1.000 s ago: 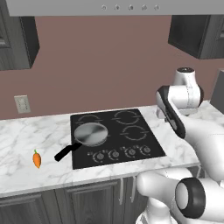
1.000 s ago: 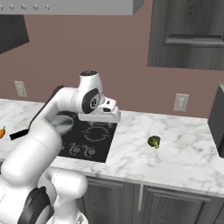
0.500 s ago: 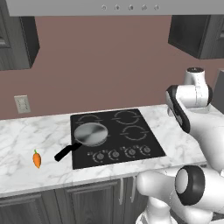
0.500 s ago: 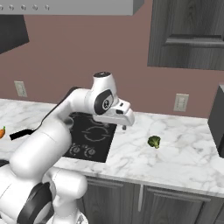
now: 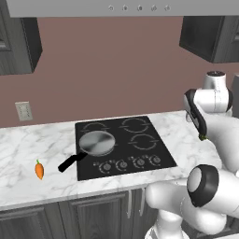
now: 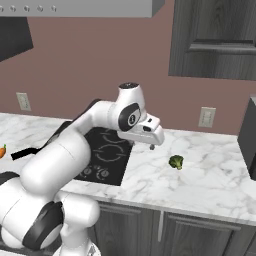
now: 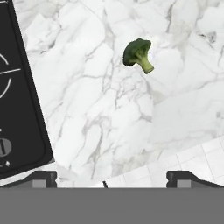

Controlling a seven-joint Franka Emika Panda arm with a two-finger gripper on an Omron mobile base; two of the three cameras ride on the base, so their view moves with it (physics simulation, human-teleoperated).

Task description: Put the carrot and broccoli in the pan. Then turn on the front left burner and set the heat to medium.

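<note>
The broccoli (image 6: 175, 161) lies on the marble counter right of the stove, and in the hand view the broccoli (image 7: 138, 54) sits far ahead, right of centre. My gripper (image 6: 152, 145) hangs above the counter, left of the broccoli and apart from it. Its fingertips stand wide apart in the hand view, so the gripper (image 7: 113, 178) is open and empty. The pan (image 5: 96, 142) rests on the front left burner, black handle pointing toward the front left. The carrot (image 5: 39, 170) lies on the counter left of the stove, and the carrot (image 6: 3, 150) shows at the left edge of the right base view.
The black cooktop (image 5: 135, 137) has a row of knobs (image 5: 123, 164) along its front. Dark wall cabinets (image 6: 215, 40) hang above the counter on the right. A wall outlet (image 6: 206, 117) sits behind the broccoli. A dark object (image 6: 248, 140) stands at the counter's far right.
The arm has swung right, from over the stove out over the marble counter toward the broccoli. The gripper stayed open. Carrot, broccoli and pan have not moved.
</note>
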